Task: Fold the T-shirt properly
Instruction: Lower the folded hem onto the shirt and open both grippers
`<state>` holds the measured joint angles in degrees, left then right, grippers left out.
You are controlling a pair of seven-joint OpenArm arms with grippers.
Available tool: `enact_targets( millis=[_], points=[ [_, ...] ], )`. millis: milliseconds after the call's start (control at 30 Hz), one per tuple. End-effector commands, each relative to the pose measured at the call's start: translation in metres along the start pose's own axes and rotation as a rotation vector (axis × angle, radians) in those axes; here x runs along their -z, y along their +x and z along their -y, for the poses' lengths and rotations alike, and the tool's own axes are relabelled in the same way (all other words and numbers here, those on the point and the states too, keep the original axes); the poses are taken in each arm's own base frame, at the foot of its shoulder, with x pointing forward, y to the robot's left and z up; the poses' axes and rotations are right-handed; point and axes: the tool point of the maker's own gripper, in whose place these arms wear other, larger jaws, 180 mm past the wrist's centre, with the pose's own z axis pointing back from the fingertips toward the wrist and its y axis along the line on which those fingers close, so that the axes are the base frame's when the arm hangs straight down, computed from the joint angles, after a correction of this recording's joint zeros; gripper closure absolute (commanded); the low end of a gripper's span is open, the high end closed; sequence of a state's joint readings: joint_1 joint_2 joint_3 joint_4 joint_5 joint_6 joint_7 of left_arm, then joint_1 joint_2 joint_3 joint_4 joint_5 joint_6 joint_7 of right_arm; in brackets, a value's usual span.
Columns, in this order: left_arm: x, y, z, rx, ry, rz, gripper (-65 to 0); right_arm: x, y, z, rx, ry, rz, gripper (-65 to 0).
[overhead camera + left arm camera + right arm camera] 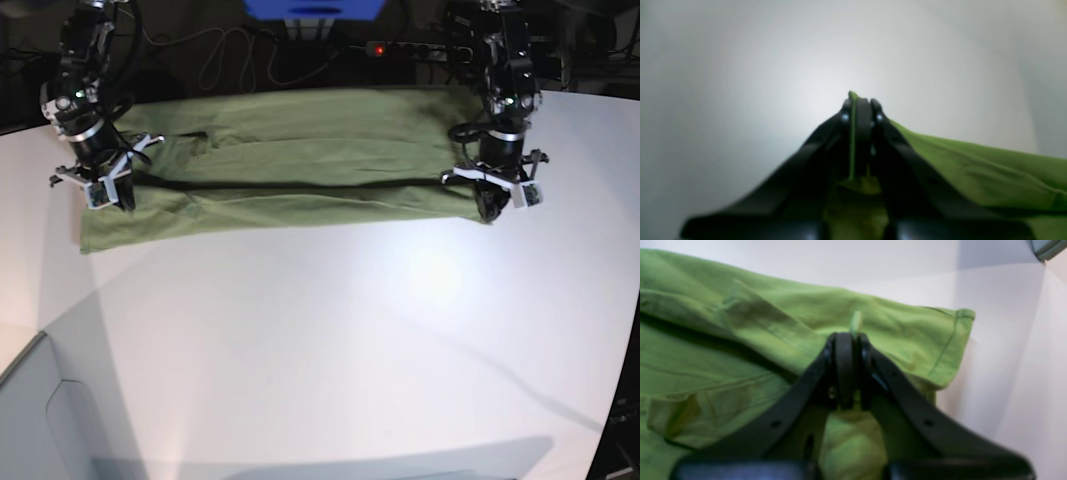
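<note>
Olive-green short-sleeved T-shirt of thin soft fabric: laid out as a long band across the far part of the white matte surface, running from one arm to the other in the base view. Folded lengthwise, with a dark shadow line along the middle where the upper layer edge sits above the lower layer. Near edge of the band roughly straight; end on that view's left spread a little wider, with a lower corner reaching toward the surface's edge. Left tool, black, two-fingered: positioned at the band's end on the base view's right, pointing down onto the fabric. In the left wrist view, left tool closed on a thin fold of the T-shirt, a green sliver showing between the black fingers and poking out past the tips; remaining cloth sloping away to that view's right, white surface beyond, picture blurred. Right tool, same black build: positioned at the opposite end of the band, on the base view's left. In the right wrist view, right tool clamped on a pinch of fabric, a small green tip standing up above the fingers. Behind it, T-shirt bunched in several creases, with a hemmed sleeve edge lying on the white surface at that view's right.
</note>
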<state>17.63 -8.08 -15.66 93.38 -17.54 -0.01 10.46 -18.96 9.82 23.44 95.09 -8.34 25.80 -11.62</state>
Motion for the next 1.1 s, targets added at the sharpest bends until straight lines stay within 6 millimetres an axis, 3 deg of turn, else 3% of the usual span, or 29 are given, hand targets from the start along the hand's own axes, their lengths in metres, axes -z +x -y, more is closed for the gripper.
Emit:
enact_targets(
  millis=[0, 233, 333, 400, 567, 733, 933, 1067],
  points=[
    [-0.002, 0.013, 0.001, 0.005, -0.006, 0.046, 0.0, -0.002, 0.012, 0.004, -0.004, -0.003, 0.047, 0.0],
    [-0.006, 0.005, 0.001, 0.007, -0.006, 0.023, -1.1, -0.002, 0.012, 0.004, -0.004, -0.003, 0.047, 0.0],
    [-0.012, 0.007, 0.001, 0.012, -0.004, 0.026, -14.7, -0.002, 0.012, 0.004, -0.004, -0.003, 0.047, 0.0],
    [-0.016, 0.011, 0.004, 0.018, -0.014, 0.037, -20.5, -0.002, 0.012, 0.004, -0.004, -0.003, 0.045, 0.0],
    [-0.024, 0.034, 0.010, 0.032, -0.025, 0.097, -20.2, -0.001, 0.013, 0.000, 0.008, -0.002, 0.050, 0.0],
    [-0.015, 0.052, 0.011, 0.045, -0.027, 0.138, -20.2, -0.001, 0.013, -0.002, 0.012, 0.000, 0.050, 0.0],
    [0.009, 0.041, 0.006, 0.022, -0.012, 0.057, -20.2, 0.000, 0.013, -0.001, 0.011, -0.001, 0.049, 0.0],
    [0.014, 0.035, -0.001, 0.012, 0.009, 0.006, -20.3, 0.001, 0.014, -0.001, 0.010, -0.002, 0.048, 0.0]
  ],
)
